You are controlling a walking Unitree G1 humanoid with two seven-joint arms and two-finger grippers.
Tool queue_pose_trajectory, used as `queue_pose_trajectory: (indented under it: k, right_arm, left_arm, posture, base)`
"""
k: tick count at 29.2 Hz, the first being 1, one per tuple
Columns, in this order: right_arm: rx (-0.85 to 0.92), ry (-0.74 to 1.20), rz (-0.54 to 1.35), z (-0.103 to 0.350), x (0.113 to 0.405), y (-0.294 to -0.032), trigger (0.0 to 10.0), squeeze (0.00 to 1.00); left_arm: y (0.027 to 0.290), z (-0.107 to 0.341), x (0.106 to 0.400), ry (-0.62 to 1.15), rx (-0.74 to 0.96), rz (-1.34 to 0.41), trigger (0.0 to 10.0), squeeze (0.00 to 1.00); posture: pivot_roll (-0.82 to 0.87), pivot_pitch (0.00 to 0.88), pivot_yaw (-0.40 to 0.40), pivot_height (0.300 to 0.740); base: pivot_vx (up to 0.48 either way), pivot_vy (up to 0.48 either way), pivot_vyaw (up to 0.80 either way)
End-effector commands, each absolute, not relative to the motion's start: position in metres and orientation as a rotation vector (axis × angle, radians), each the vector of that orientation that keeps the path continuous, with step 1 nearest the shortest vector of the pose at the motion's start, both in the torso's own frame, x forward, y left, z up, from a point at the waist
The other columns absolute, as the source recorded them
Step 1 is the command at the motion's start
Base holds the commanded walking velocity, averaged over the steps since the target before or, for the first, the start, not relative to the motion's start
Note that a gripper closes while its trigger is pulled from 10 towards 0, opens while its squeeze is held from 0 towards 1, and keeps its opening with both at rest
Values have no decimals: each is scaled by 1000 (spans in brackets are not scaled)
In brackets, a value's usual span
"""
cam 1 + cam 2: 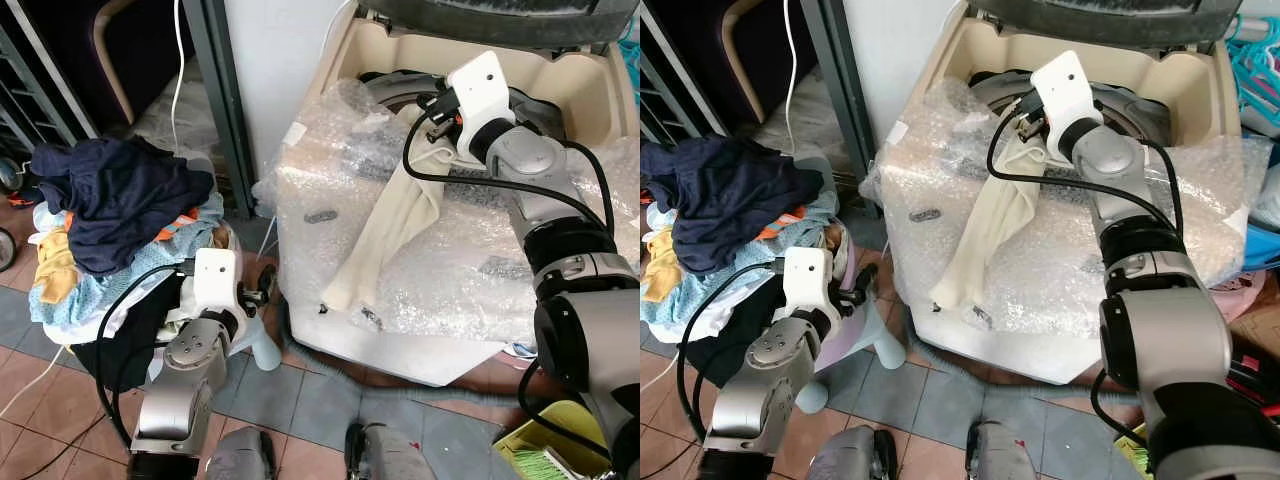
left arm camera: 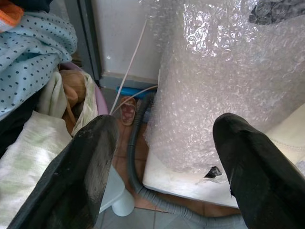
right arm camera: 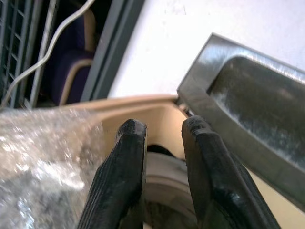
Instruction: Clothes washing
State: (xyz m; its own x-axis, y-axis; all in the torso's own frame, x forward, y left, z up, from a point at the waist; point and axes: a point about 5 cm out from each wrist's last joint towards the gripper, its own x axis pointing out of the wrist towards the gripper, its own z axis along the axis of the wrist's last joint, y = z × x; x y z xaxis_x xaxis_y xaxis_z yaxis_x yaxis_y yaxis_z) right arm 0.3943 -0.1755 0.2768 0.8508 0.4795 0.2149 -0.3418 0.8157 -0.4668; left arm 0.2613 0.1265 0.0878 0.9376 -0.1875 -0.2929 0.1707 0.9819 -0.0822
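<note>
Right hand (image 3: 162, 157), nearly closed and empty, hovers over the washer's rim (image 1: 350, 60); left hand (image 2: 162, 157) open.

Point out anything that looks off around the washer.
A cream garment hangs out over the washer's bubble-wrapped front instead of lying in the drum; only its top end is up by the right claw at the opening. The laundry pile looks overloaded.
</note>
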Motion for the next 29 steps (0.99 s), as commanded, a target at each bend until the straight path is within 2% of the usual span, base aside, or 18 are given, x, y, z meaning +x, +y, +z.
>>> queue_pose_trajectory:
  k: [1, 5, 8, 12, 15, 16, 17, 18, 19, 20, 21, 25, 29]
  right_arm:
    - [-405, -400, 484, 293, 385, -177, 10000, 1000]
    - [-418, -353, 599, 276, 361, -183, 10000, 1000]
    - [-503, -215, 707, 248, 345, -191, 10000, 1000]
    - [-522, -91, 696, 219, 335, -205, 10000, 1000]
    - [-589, 0, 671, 192, 330, -205, 10000, 1000]
    - [-600, 13, 657, 186, 331, -205, 10000, 980]
    - [-599, 33, 636, 180, 330, -204, 10000, 792]
    - [-604, 55, 610, 175, 330, -204, 7725, 639]
    - [-611, 82, 592, 169, 328, -203, 4275, 282]
    - [-616, 98, 583, 166, 327, -202, 4275, 282]
    - [-615, 107, 582, 161, 326, -199, 0, 0]
    - [-631, 131, 545, 149, 323, -188, 0, 0]
    - [-542, 158, 495, 142, 323, -184, 0, 0]
  left_arm:
    - [128, 89, 259, 305, -40, -185, 10000, 0]
    - [127, 87, 257, 316, -36, -192, 10000, 0]
    - [126, 85, 257, 330, -27, -207, 10000, 0]
    - [125, 83, 255, 341, -26, -219, 10000, 0]
    - [126, 82, 255, 351, -24, -219, 10000, 0]
    - [126, 82, 255, 351, -22, -220, 10000, 0]
    - [126, 82, 254, 351, -20, -221, 10000, 0]
    - [126, 82, 254, 352, -19, -221, 10000, 0]
    - [126, 82, 254, 354, -18, -221, 10000, 0]
    - [126, 81, 254, 355, -18, -220, 10000, 0]
    - [127, 81, 254, 358, -17, -218, 10000, 0]
    - [130, 81, 255, 367, -9, -212, 10000, 0]
    - [127, 80, 255, 371, -6, -213, 10000, 0]
  posture:
    - [-34, 132, 5, 740]
    - [-44, 138, 12, 740]
    - [-52, 143, 14, 740]
    - [-54, 143, 9, 740]
    - [-55, 142, 16, 740]
    - [-53, 141, 17, 740]
    - [-51, 139, 17, 740]
    - [-50, 138, 18, 740]
    - [-48, 139, 22, 740]
    - [-48, 139, 22, 740]
    - [-45, 140, 25, 740]
    - [-41, 144, 35, 740]
    - [-50, 144, 17, 740]
  base:
    - [0, 0, 0]
    - [0, 0, 0]
    - [0, 0, 0]
    - [0, 0, 0]
    - [0, 0, 0]
    - [0, 0, 0]
    - [0, 0, 0]
    - [0, 0, 0]
    - [0, 0, 0]
    - [0, 0, 0]
    - [0, 0, 0]
    - [0, 0, 0]
    - [0, 0, 0]
